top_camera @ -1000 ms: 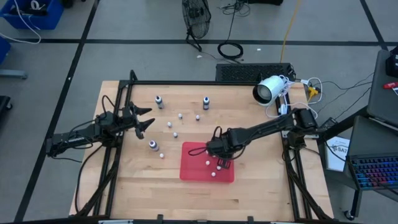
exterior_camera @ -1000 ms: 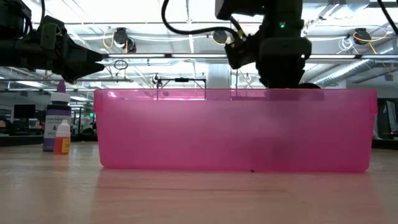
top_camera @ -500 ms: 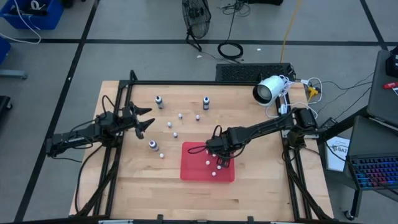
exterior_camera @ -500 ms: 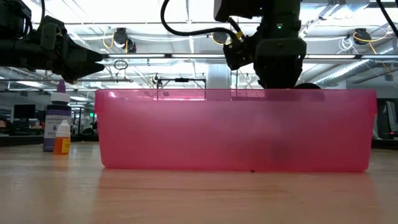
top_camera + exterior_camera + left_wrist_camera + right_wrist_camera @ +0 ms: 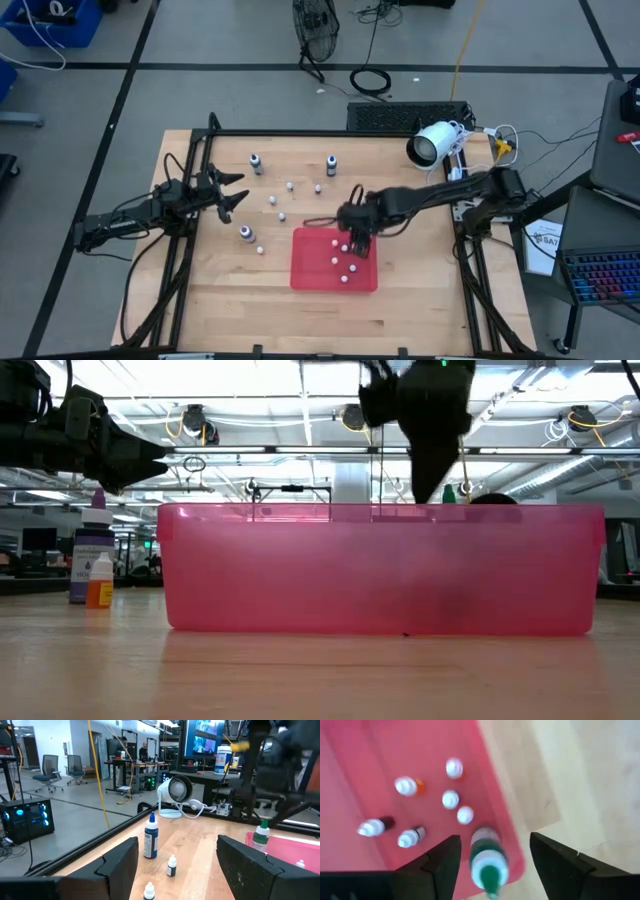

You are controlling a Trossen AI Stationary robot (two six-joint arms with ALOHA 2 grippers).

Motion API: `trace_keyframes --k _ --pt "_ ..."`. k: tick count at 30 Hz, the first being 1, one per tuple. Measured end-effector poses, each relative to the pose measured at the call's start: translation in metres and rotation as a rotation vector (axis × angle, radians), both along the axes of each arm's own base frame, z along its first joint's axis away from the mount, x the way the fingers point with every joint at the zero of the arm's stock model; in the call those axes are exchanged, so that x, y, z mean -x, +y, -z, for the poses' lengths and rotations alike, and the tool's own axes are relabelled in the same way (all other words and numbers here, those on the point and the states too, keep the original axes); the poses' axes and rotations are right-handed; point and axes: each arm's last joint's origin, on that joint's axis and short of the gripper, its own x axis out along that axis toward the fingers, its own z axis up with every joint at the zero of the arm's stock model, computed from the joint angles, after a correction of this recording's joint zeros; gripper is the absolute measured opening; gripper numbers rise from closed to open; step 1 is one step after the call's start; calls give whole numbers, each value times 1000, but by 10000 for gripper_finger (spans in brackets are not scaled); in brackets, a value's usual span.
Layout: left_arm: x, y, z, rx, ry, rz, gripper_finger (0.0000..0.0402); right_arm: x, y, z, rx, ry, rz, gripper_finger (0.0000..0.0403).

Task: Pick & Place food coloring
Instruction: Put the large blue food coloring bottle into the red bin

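Right gripper (image 5: 357, 243) raised over the red tray's (image 5: 312, 275) back edge, fingers spread – empty, green-capped bottle (image 5: 485, 855) standing below, left gripper (image 5: 232, 196) spread, waiting near the tabletop's left edge.

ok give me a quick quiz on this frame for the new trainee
1. True or false: the right gripper is shut on a bottle.
2. Where does the green-capped bottle stand? A: inside the red tray. B: on the floor. C: clamped between shut fingers.
3. Fill in: the ____ gripper hangs open over the left side of the table, holding nothing.

Key: 1 false, its fingers stand apart above the tray. 2 A. 3 left, that is the left gripper.
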Motion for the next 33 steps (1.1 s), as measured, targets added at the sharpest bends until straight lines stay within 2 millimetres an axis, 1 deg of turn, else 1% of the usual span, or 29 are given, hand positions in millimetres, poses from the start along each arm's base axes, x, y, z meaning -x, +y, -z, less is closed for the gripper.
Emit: trace_keyframes --k 2,4,8,11,14,16,18,20,24,29,33 --pt "0 0 0 0 0 0 269 0 -12 -12 46 -76 1 219" --pt "0 0 0 0 1 0 269 -2 -27 -25 103 -160 17 217" --pt "0 0 0 0 0 0 269 -10 -73 -50 112 -284 33 218" --pt "0 0 0 0 0 0 269 -19 -115 -70 94 -312 65 222" --pt "0 0 0 0 0 0 269 -25 -153 -88 128 -275 102 228" --pt "0 0 0 0 1 0 269 -30 -175 -96 140 -255 129 230" --pt "0 0 0 1 3 0 269 -37 -193 -95 135 -209 150 231" --pt "0 0 0 0 1 1 269 -45 -207 -88 124 -166 158 231" --pt "0 0 0 -1 -2 1 269 -56 -227 -58 41 -64 167 232" --pt "0 0 0 0 0 0 269 -64 -241 -22 15 41 131 233" --pt "0 0 0 0 1 0 269 -72 -245 -8 19 43 117 234"
